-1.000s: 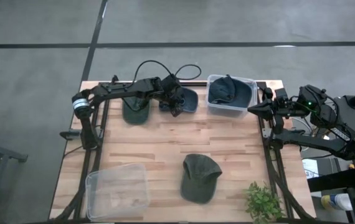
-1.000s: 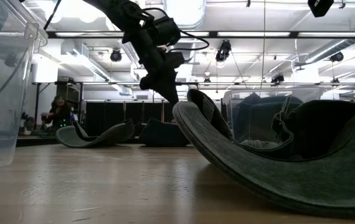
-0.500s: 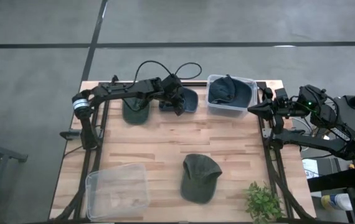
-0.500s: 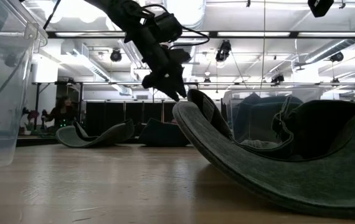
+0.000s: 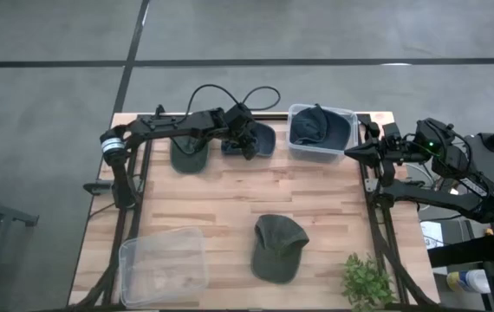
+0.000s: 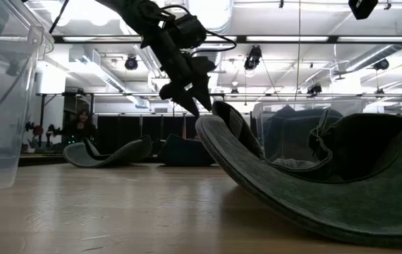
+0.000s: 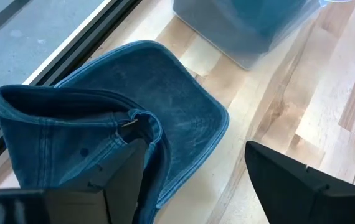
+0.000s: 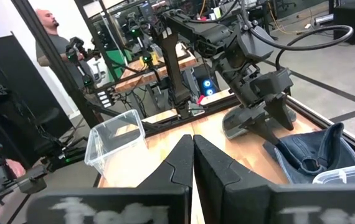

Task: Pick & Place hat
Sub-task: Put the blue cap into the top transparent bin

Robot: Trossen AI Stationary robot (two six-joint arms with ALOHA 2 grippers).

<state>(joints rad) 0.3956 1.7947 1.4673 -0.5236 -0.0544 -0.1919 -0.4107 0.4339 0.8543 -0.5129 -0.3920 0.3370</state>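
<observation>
A blue denim hat (image 5: pixel 263 139) lies on the table near its far edge, its brim (image 7: pixel 177 106) flat on the wood and pointing toward a clear bin (image 5: pixel 349 117). That bin holds another blue hat (image 5: pixel 312 126). My left gripper (image 5: pixel 249 147) hangs open just above the denim hat's crown (image 7: pixel 71 137), clear of it in the low view (image 6: pixel 185 99). A green hat (image 5: pixel 189 158) lies under the left arm. Another green hat (image 5: pixel 277 247) lies upside down near the table's middle. My right gripper (image 8: pixel 193 155) waits shut at the right edge.
An empty clear bin (image 5: pixel 126 251) stands at the near left corner and fills the left of the low view (image 6: pixel 3 92). A small plant (image 5: pixel 368 282) sits at the near right. Black cables (image 5: pixel 230 91) loop over the far edge. A person (image 6: pixel 81 127) stands in the room beyond.
My left gripper has opened wide above the blue denim hat and turned a little toward the bin. The hat has stayed on the table.
</observation>
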